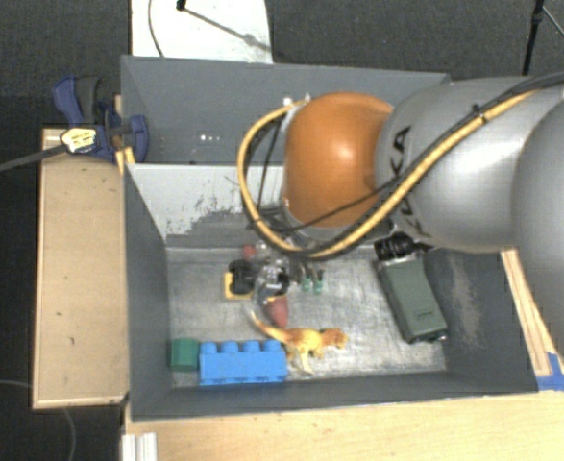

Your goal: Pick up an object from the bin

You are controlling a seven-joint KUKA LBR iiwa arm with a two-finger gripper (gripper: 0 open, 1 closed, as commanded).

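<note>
1. Pincer [274,281] low at the middle of the bin [152,286]; open or closed, can't tell.
2. Nearest: small pink piece [278,308], orange toy dinosaur [306,338] just beside.
3. Nothing visibly gripped. Grasp and lift look still to do.

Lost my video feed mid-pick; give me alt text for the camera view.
The gripper hangs low over the middle of the grey bin, close to a yellow-orange toy animal. A blue building block and a green cube lie along the near wall; a dark grey-green box lies at the right.
</note>
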